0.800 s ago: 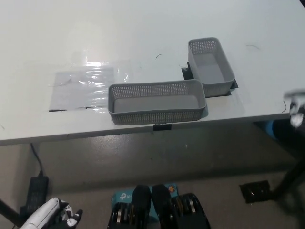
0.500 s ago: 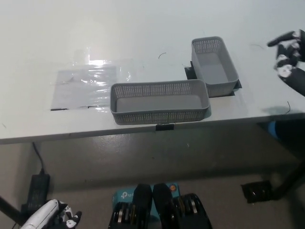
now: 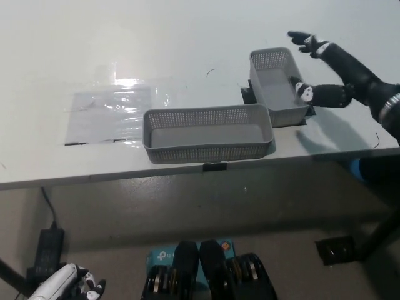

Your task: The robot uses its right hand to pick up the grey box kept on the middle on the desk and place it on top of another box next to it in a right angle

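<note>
Two grey perforated boxes sit on the white desk [image 3: 187, 37]. The long one [image 3: 207, 133] lies crosswise near the front edge, in the middle. The second box [image 3: 276, 87] stands lengthwise behind its right end, the two forming a right angle. My black right hand [image 3: 320, 70] hovers open just right of the second box, fingers spread over its right rim, holding nothing. My white left hand [image 3: 65, 285] rests low at the bottom left, below the desk.
A clear plastic sheet [image 3: 112, 112] lies flat on the desk left of the long box. Black tape marks [image 3: 212, 166] show at the desk's front edge and beside the second box. A black power adapter [image 3: 47, 247] lies on the floor.
My right hand has swung in from the far right edge toward the second box and now reaches its right rim. The boxes have stayed put.
</note>
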Controlling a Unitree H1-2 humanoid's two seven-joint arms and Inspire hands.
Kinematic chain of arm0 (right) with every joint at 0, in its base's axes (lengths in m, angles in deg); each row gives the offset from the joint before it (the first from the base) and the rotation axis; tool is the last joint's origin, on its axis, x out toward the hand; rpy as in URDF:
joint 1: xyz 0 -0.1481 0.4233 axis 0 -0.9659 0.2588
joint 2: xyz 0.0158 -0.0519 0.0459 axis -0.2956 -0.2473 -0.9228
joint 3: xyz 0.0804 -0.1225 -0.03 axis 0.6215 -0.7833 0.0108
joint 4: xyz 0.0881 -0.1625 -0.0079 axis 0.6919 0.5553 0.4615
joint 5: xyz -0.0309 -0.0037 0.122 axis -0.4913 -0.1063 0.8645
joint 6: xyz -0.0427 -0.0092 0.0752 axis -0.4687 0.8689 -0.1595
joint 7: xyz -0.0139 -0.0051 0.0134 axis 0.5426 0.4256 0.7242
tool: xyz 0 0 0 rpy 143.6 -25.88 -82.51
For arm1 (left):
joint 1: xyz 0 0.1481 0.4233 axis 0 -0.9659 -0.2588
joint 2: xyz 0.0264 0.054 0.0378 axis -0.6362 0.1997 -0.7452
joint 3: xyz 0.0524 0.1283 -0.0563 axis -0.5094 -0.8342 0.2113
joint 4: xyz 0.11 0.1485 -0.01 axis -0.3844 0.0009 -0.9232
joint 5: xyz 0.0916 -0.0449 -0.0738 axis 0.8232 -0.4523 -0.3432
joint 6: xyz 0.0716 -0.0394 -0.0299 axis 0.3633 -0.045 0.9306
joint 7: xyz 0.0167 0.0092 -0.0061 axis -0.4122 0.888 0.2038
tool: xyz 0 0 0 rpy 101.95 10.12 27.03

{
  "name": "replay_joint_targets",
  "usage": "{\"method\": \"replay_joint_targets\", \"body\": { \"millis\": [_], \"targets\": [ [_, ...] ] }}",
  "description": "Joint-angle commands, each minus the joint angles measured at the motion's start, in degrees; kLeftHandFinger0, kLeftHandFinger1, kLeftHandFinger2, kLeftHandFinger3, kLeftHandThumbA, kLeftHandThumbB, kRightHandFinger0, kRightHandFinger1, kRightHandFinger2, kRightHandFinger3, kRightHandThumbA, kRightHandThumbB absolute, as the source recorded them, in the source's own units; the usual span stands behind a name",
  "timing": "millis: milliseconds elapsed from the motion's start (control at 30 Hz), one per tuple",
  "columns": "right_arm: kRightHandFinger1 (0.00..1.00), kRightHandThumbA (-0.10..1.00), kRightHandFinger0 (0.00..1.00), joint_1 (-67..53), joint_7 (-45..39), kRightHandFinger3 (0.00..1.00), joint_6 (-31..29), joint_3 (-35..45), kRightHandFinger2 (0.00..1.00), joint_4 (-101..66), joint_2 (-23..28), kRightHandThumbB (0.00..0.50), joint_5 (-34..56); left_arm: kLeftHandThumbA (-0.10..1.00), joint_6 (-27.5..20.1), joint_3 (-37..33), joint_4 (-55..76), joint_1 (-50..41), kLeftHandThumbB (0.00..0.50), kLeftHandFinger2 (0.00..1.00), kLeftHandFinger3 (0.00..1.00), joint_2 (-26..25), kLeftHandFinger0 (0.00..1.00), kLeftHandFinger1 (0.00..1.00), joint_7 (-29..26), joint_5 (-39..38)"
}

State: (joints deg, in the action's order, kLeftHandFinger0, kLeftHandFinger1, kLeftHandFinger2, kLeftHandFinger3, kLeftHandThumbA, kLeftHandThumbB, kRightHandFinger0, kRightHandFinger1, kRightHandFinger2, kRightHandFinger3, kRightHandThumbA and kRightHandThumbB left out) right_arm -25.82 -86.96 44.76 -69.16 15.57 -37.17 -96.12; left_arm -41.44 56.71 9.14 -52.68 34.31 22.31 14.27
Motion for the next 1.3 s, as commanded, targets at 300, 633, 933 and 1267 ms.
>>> {"method": "replay_joint_targets", "body": {
  "millis": [300, 633, 933, 1267],
  "targets": [
    [1.0, 0.33, 1.0, 7.31, -4.42, 1.0, -3.72, -8.12, 1.0, 10.62, 0.56, 0.398, -7.8, 0.53, 0.19, 1.13, 1.98, 0.18, 0.138, 0.06, 0.23, -0.41, 0.0, 0.0, 0.84, 0.32],
    [1.0, 0.29, 1.0, 5.82, -2.53, 1.0, -9.63, -12.89, 1.0, 23.11, -2.56, 0.353, -11.13, 0.57, 0.54, 0.96, 2.45, -0.09, 0.156, 0.07, 0.22, -0.7, 0.01, 0.0, 0.95, 1.12],
    [1.0, 0.25, 1.0, 3.69, -1.79, 1.0, -12.31, -15.23, 1.0, 27.96, -6.2, 0.339, -14.82, 0.61, 0.84, 1.06, 3.32, 0.25, 0.15, 0.12, 0.29, -1.51, 0.02, 0.02, 1.98, 0.72],
    [0.45, 0.07, 0.31, 9.3, 5.04, 1.0, -17.7, -24.4, 0.62, 36.98, -4.64, 0.153, -29.59, 0.63, 0.21, 1.45, 3.59, 0.14, 0.162, 0.09, 0.25, -1.39, 0.0, 0.0, 1.82, 0.82]
  ]
}}
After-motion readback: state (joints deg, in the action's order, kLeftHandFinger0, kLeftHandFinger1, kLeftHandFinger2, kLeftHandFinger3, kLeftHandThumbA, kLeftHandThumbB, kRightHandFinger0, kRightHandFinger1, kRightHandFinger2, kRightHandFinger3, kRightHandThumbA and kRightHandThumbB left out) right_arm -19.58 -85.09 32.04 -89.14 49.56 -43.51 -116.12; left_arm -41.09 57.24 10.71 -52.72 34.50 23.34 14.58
